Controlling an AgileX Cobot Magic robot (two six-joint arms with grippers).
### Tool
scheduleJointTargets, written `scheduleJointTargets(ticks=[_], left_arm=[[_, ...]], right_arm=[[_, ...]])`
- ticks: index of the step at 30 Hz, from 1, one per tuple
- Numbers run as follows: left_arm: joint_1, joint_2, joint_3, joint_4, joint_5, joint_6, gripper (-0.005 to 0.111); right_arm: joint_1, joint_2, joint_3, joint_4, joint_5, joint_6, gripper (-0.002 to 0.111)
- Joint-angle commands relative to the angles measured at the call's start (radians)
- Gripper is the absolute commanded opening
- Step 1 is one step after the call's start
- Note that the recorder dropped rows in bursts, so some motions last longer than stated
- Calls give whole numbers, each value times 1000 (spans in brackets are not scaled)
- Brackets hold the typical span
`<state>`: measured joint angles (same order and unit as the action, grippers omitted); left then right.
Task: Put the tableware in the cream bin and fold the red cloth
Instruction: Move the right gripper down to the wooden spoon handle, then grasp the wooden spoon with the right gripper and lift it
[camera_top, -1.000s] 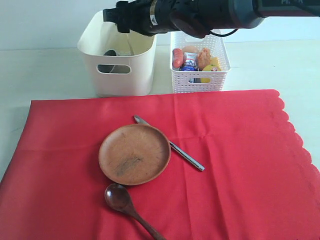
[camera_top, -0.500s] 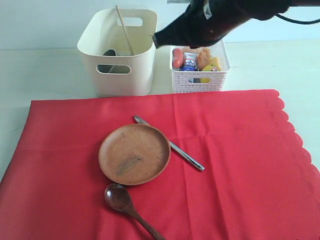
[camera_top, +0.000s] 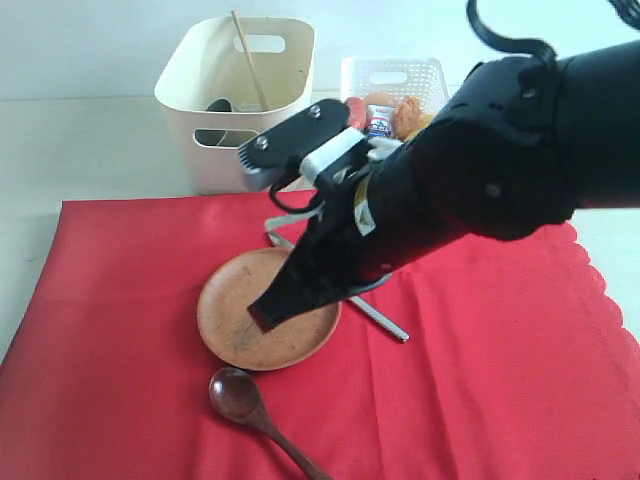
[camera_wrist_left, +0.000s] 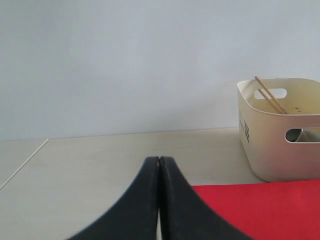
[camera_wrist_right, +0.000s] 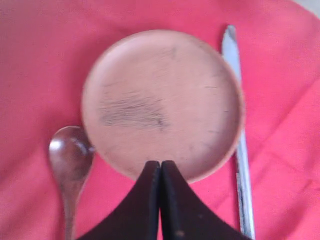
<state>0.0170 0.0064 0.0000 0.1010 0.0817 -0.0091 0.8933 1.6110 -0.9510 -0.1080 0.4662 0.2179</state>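
Now | right gripper (camera_wrist_right: 160, 162) closed | above wooden plate (camera_wrist_right: 162, 102) rim

the exterior camera sits high at the near side, looking down across the cloth (camera_top: 500, 380) to the bin (camera_top: 215, 165) and basket (camera_top: 430, 75) at the far edge. the right wrist camera hangs close over the plate (camera_wrist_right: 160, 102), facing almost straight down; plate, spoon (camera_wrist_right: 70, 155) and knife (camera_wrist_right: 240, 145) show in both. the left wrist camera is low, facing level across the table (camera_wrist_left: 100, 160) to the wall (camera_wrist_left: 125, 60), sharing bin, chopsticks (camera_wrist_left: 270, 95) and cloth with the exterior view.
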Motion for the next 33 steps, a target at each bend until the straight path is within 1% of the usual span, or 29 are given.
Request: scheduleJointTargets(ticks=[1, 5, 7, 10, 22, 25, 27, 31, 32, 33], left_arm=[[1, -6, 0, 2, 2, -3, 0], [1, -6, 0, 2, 2, -3, 0], [1, -6, 0, 2, 2, -3, 0], [1, -6, 0, 2, 2, -3, 0], [1, -6, 0, 2, 2, -3, 0], [1, -6, 0, 2, 2, -3, 0], [1, -6, 0, 2, 2, -3, 0], [1, -6, 0, 2, 2, -3, 0], [1, -6, 0, 2, 2, -3, 0], [1, -6, 0, 2, 2, -3, 0]], right_arm=[[107, 35, 6, 3, 10, 26, 6], [176, 100, 6, -1, 14, 64, 24], [200, 133, 6, -1, 14, 72, 35], [224, 167, 6, -1, 17, 71, 44], [235, 254, 6, 22, 36, 71, 44], [235, 274, 6, 22, 36, 71, 42], [235, 281, 6, 22, 36, 71, 38], [235, 279, 6, 22, 34, 71, 18], [235, 275, 6, 22, 34, 71, 9], [235, 273, 6, 22, 34, 71, 5]])
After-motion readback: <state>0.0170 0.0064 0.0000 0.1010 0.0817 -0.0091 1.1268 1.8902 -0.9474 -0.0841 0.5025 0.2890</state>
